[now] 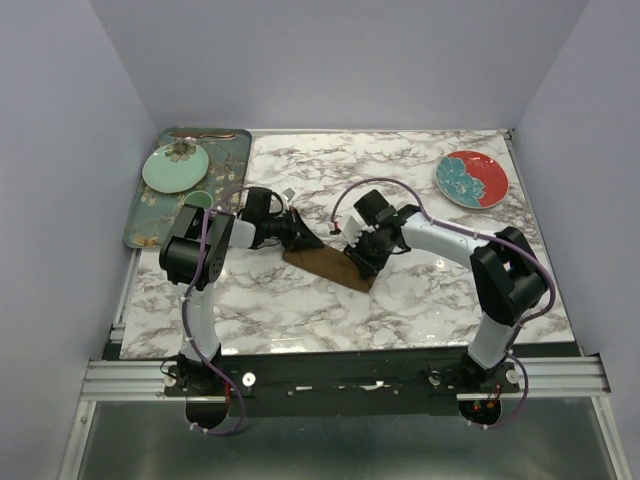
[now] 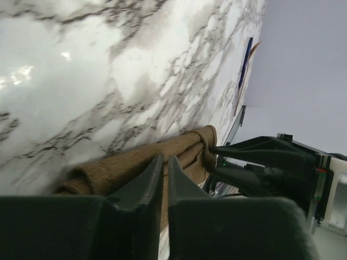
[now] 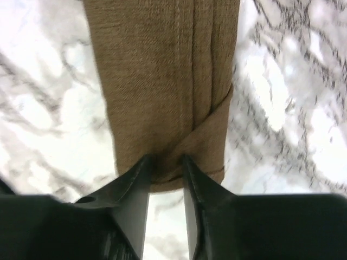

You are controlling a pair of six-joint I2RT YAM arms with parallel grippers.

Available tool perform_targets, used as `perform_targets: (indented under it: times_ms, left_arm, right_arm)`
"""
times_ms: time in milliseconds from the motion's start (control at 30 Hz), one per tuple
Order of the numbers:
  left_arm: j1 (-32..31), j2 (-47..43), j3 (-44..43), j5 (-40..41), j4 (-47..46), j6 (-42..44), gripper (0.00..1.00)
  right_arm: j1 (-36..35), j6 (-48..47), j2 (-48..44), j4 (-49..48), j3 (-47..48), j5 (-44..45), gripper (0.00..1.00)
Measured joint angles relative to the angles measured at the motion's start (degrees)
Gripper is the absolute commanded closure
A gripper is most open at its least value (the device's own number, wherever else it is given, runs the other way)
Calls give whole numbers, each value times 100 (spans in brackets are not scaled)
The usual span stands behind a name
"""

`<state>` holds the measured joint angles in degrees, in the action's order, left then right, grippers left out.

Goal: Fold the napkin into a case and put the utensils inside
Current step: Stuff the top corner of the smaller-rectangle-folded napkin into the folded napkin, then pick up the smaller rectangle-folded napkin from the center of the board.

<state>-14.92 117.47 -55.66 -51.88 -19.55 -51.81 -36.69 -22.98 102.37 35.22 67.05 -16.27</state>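
Note:
The napkin [image 1: 326, 266] lies on the marble as a narrow brown case, running from my left gripper [image 1: 303, 240] down to my right gripper [image 1: 357, 262]. In the left wrist view the rolled cloth [image 2: 124, 162] runs away from the gripper [image 2: 164, 158], whose jaws are pressed together with nothing between them. In the right wrist view the gripper [image 3: 165, 158] stands a little open at the cloth's near end [image 3: 162, 70]; its tips touch the edge and marble shows between them. A copper-brown utensil [image 1: 205, 133] lies on the tray's far edge.
A dark floral tray [image 1: 150, 215] at the left holds a pale green plate [image 1: 175, 167] and a small green cup [image 1: 197, 200]. A red and teal plate [image 1: 471, 179] sits at the far right. Walls close in the table on three sides.

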Motion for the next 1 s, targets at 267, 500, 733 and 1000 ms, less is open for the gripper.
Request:
perform_targets:
  times_ms: [267,500,733,1000]
  left_arm:
    - [11,-896,-621,-55,422,142,52]
    - [348,-1917,-1108,-57,1198,1001,48]
    - [667,-2629,-1235,28,2717,2389,41]
    - [654,-3423,-1012,63,3407,3136,39]
  right_arm:
    - [181,63,-680,671,920,-476,42]
    - [393,227,162,706,1899,-1001,42]
    - [577,334,1178,861,2363,-1471,37]
    - [671,251,1744,966,2608,-1781,37]
